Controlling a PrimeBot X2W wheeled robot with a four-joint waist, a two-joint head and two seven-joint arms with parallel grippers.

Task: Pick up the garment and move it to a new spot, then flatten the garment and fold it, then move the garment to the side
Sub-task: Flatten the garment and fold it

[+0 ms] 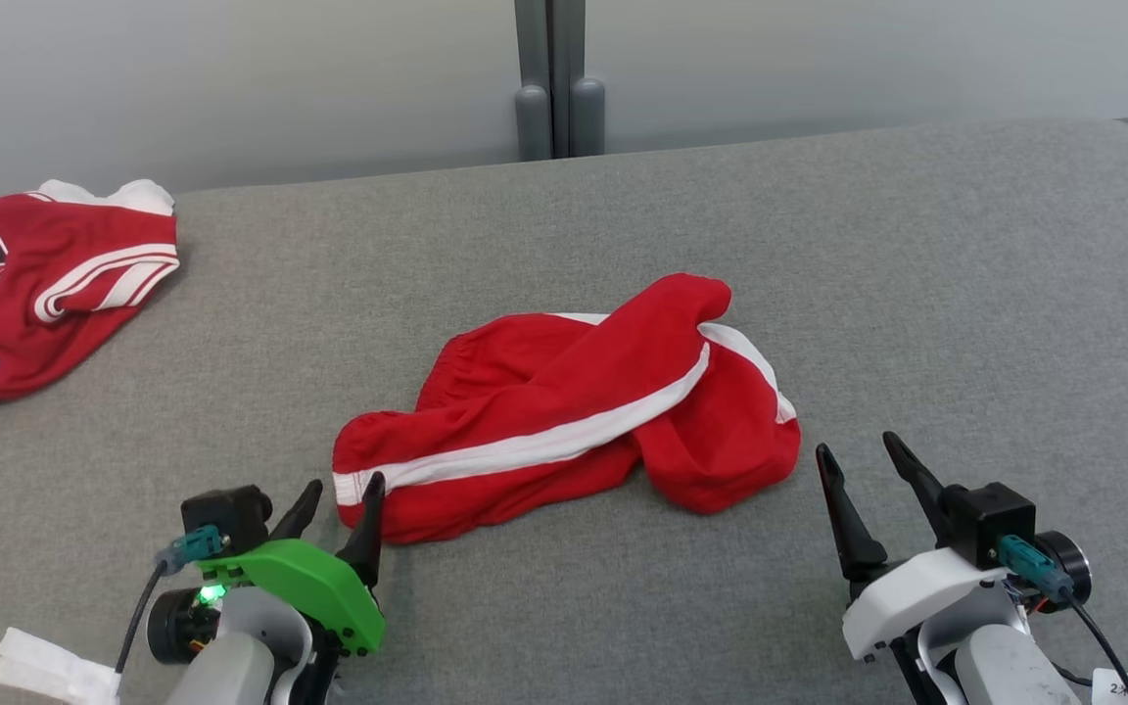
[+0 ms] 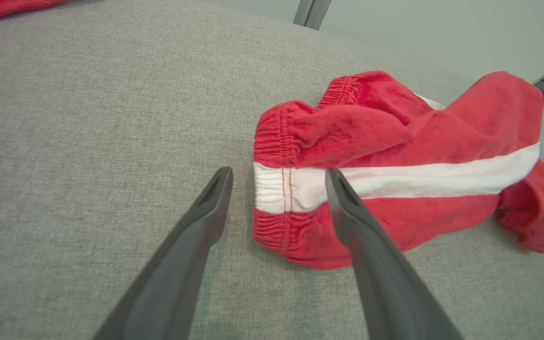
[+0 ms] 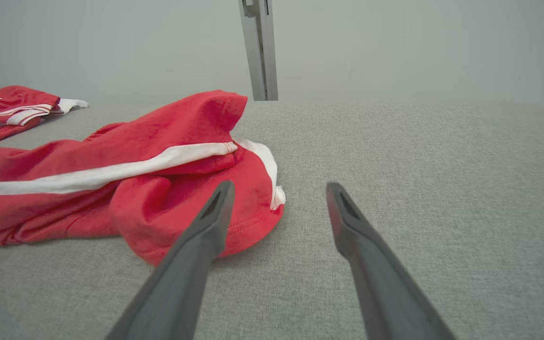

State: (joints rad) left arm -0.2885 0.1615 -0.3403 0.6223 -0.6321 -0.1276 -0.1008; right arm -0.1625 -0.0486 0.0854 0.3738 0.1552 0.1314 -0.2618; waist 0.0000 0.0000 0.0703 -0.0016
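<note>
Red cloth with a white side stripe, the garment (image 1: 564, 411), lay crumpled on the grey upholstered surface (image 1: 623, 215). In the head view its long axis ran along the stripe, from the near elasticated end across to the far bunched end. The left gripper (image 1: 345, 483) sat at the garment's near end with its fingers spread and one fingertip overlapping the edge of the cloth. The right gripper (image 1: 858, 445), its fingers also spread, stood just beside the garment's other end without touching it. A second red jersey (image 1: 35, 284) lay well apart from the garment, beyond its near end.

In the left wrist view the waistband (image 2: 272, 189) lay directly ahead, between the parted fingers, with nothing held. I judge this arm the nearer one and best lined up for a pinch.

In the right wrist view the garment spread away to one side of the empty, parted fingers. Only its rounded end reached the inner finger, so that arm would need to shift toward the garment.
</note>
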